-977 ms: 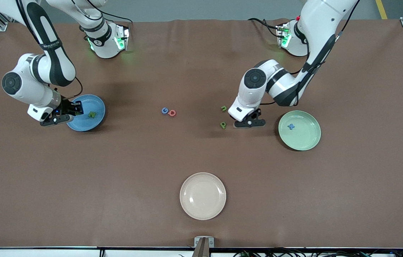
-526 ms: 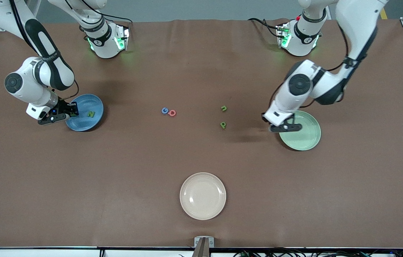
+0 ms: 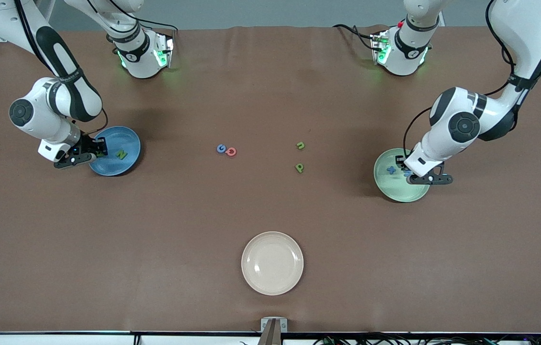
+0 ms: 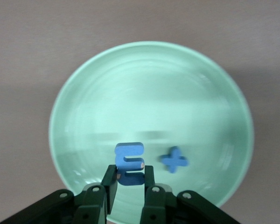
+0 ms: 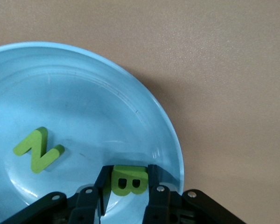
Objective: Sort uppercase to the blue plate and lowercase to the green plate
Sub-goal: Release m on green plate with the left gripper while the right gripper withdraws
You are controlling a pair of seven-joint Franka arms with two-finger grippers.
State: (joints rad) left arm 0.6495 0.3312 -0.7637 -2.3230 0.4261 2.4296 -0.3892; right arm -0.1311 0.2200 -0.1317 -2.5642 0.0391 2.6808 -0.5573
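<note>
A: Risks first, front view. Right tool [image 3: 99, 149] is over the blue plate [image 3: 124, 139] at its rim, near the N [image 3: 121, 154]. Left tool [image 3: 407, 170] is over the green plate [image 3: 390, 184], beside the x [image 3: 390, 169]. If either lets go too close to the rim, I'd guess the letter could bounce or slide off onto the desk [image 3: 270, 206].

B: Counts there?

A: 3 plates: blue, green, cream [image 3: 272, 263]. 4 letters loose on the desk: G [image 3: 221, 148] touching Q [image 3: 231, 152] mid-desk, n [image 3: 300, 145] and p [image 3: 299, 167] toward the left arm's end, p nearer the camera.

B: Left wrist view?

A: Left tool [image 4: 129, 179] pinches the m [image 4: 129, 163], fingers narrow on it, over the green plate [image 4: 84, 98]. The x [image 4: 174, 160] lies in the plate just beside. Prob. the m could land on the x and sit stacked. So 2 lowercase here, 1 in, 1 held.

B: Right wrist view?

A: Right tool [image 5: 128, 184] clamps the B [image 5: 128, 179] low over the blue plate [image 5: 144, 112], near its edge. N [image 5: 38, 149] lies flat inside. 2 uppercase, 1 in, 1 held. Foam may stick to a finger on release, I'd think, and drag out w/ the tool.
</note>
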